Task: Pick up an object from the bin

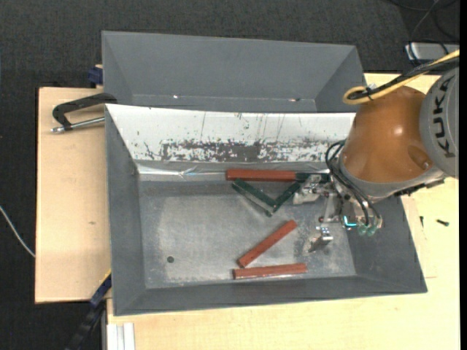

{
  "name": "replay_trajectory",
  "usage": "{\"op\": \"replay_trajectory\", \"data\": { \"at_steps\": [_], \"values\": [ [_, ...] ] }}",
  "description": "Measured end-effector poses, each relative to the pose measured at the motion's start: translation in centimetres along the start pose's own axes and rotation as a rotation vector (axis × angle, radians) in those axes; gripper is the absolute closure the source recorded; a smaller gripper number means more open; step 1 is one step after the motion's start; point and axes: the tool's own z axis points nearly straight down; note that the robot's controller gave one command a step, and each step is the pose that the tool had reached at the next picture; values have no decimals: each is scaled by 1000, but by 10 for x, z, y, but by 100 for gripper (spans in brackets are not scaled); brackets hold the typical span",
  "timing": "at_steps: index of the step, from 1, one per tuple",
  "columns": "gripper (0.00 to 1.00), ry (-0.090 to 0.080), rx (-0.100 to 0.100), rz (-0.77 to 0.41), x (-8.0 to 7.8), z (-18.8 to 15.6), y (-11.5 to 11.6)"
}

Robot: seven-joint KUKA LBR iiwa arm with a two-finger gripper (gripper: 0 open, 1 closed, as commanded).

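My gripper [319,239] hangs low over the right part of the bin floor, under the orange cover. Just left of it a red-brown bar [268,243] lies slanted, its upper end close to the gripper. A second red-brown bar [270,271] lies flat along the front wall, its right end just below the gripper. Two dark green bars [266,194] form a V further back, reaching toward the gripper's upper part. Nothing shows held in the gripper.
A third red-brown bar [263,174] lies along the foot of the back wall. A small dark speck [170,260] sits on the floor at front left. The arm and its cables cover the back part of the bin's right wall.
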Motion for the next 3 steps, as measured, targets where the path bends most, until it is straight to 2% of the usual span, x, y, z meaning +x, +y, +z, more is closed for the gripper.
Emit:
{"op": "replay_trajectory", "data": {
  "at_steps": [1,2,3],
  "values": [
    [0,-9,1,-1,-2,-4,0],
    [100,-9,0,30,-21,77,10],
    [100,-9,0,30,-21,77,10]
  ]
}}
